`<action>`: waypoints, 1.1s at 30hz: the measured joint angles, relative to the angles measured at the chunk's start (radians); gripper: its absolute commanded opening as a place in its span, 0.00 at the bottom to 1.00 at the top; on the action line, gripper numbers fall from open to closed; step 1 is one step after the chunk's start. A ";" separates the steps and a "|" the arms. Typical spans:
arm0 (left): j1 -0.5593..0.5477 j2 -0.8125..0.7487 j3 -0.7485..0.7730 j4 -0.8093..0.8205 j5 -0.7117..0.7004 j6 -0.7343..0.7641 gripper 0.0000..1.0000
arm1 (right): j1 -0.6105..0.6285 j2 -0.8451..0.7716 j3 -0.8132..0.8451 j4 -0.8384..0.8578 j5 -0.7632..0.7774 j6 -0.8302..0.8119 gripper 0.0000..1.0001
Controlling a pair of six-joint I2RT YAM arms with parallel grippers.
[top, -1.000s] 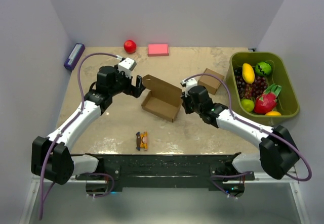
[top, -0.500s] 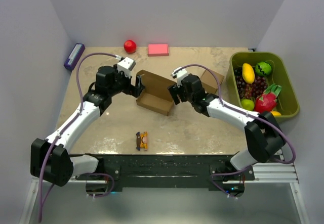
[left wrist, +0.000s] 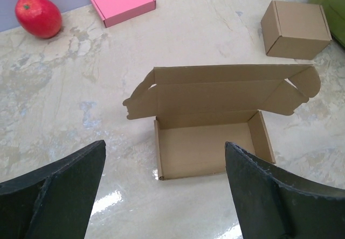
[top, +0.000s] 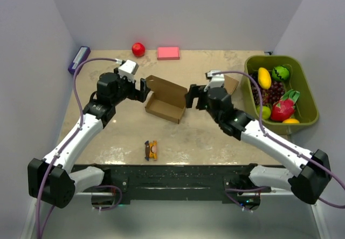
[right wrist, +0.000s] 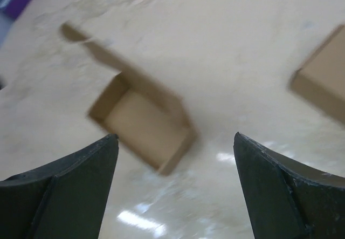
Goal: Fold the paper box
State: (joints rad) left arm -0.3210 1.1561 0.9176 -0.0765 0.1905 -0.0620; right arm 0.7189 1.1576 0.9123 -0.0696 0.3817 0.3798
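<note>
right gripper [top: 190, 96] has backed off the paper box [top: 163, 107], both arms reaching inward, left gripper [top: 144, 88] opposite, all fingers spread, gripping nothing.

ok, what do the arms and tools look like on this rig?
Both the left arm and right arm have white links and chunky black joints. A lilac cable loops loose along each. A small white camera block sits on each wrist. The left tool and right tool are matte black, with two broad fingers tapering to the tip. No markings that I can see.
</note>
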 measured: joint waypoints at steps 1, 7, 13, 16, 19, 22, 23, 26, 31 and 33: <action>0.000 -0.001 0.000 0.002 -0.008 -0.001 0.96 | 0.057 0.000 0.002 -0.016 0.008 0.065 0.89; 0.000 -0.002 0.000 0.001 -0.045 -0.003 0.96 | 0.408 0.183 0.049 -0.074 0.039 0.432 0.91; 0.000 -0.002 0.000 0.000 -0.044 -0.007 0.96 | 0.550 0.512 0.230 -0.171 0.048 0.605 0.91; 0.000 -0.003 -0.001 0.000 -0.042 -0.007 0.96 | 0.580 0.629 0.333 -0.255 0.070 0.645 0.88; 0.000 -0.011 -0.004 0.001 -0.042 -0.007 0.96 | 0.602 0.706 0.381 -0.310 0.084 0.677 0.88; 0.000 -0.031 -0.013 0.000 -0.042 -0.008 0.96 | 0.615 0.746 0.386 -0.371 0.090 0.697 0.86; 0.000 -0.037 -0.015 0.000 -0.043 -0.008 0.96 | 0.615 0.762 0.397 -0.397 0.092 0.702 0.84; 0.000 -0.044 -0.015 0.000 -0.046 -0.008 0.96 | 0.614 0.806 0.431 -0.449 0.099 0.713 0.77; 0.000 -0.044 -0.015 0.000 -0.047 -0.024 0.96 | 0.613 0.814 0.438 -0.465 0.100 0.709 0.69; 0.000 -0.044 -0.015 0.000 -0.047 -0.026 0.96 | 0.613 0.823 0.459 -0.476 0.101 0.701 0.66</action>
State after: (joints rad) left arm -0.3210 1.1122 0.9028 -0.0765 0.1436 -0.0883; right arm 1.3319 1.9804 1.3712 -0.5453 0.4824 1.0809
